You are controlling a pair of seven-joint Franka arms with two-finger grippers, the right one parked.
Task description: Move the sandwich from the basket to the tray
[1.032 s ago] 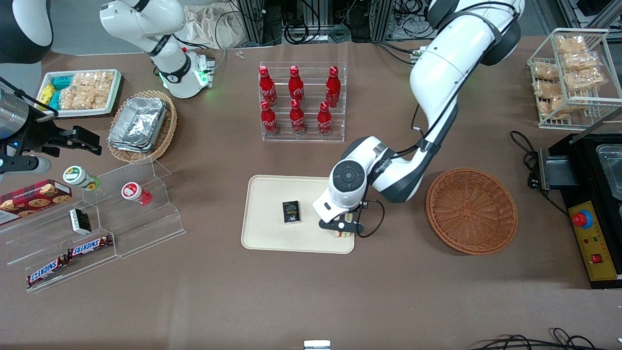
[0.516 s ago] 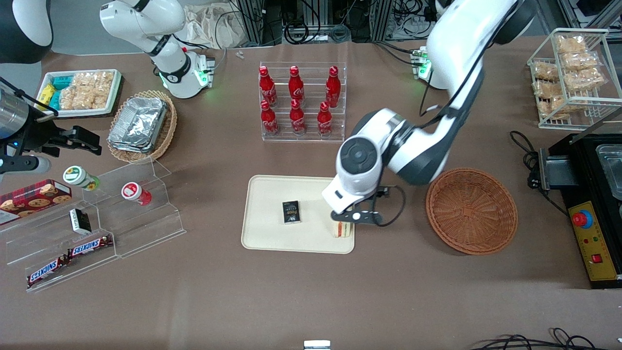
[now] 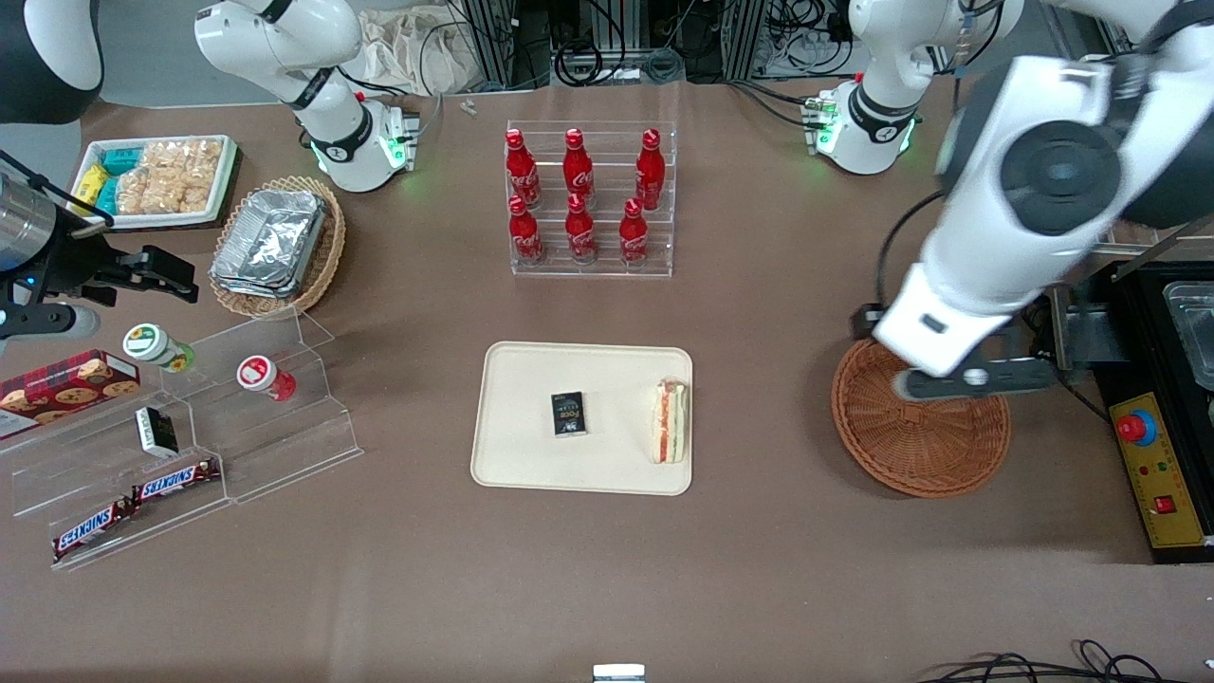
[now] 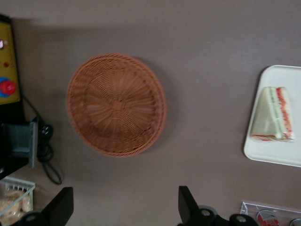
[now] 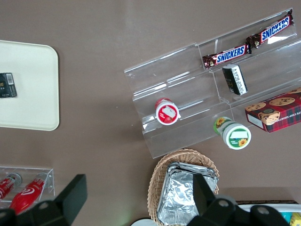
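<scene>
Now the sandwich lies flat on the tray, at the tray's edge toward the working arm's end of the table, its red and green filling showing along one side. A small black packet sits near the middle of the same tray, apart from the sandwich. In the front view the tray is at centre frame and the basket is at right of centre, well apart from it, with bare brown table between them. The gripper hangs high over the basket's upper rim, partly covering it in that view; its fingers are spread wide and hold nothing, as the left wrist view shows, with the basket seen between and past them.

A clear rack of red bottles stands farther from the front camera than the tray. At the right edge of the front view are a black machine with a yellow control panel and a wire rack of snack bags. Toward the parked arm's end lie a tan basket of foil containers and a clear stepped stand with chocolate bars.
</scene>
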